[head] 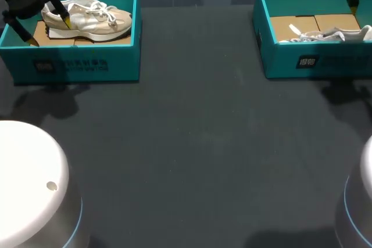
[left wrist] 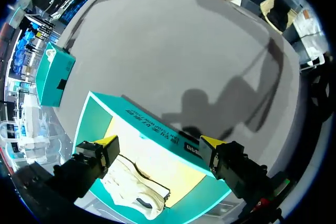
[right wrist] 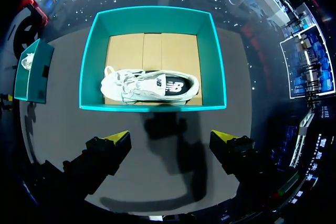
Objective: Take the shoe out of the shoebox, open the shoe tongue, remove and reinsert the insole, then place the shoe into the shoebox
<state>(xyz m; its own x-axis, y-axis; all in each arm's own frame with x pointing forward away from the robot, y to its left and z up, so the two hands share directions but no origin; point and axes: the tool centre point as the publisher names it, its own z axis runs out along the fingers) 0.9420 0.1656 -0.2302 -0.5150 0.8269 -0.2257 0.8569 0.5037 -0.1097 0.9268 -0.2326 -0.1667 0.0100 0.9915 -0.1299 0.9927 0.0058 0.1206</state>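
Dark grey matte table [head: 192, 143] fills view; soft shadows lie near left and right edges.

Bare table [head: 192, 143] runs wide between left shoebox [head: 75, 65] and right shoebox [head: 308, 62]. Teal walls fence all four sides of both, tops open, so it's in from above only.

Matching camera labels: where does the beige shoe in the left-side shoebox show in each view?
Head view: beige shoe in the left shoebox, upper left, left gripper at its heel.
Left wrist view: beige shoe under the open left gripper, inside the left shoebox.
Right wrist view: pale sliver in the left shoebox, off beside the right shoebox.
Shared landmark: right shoebox holding a white shoe.
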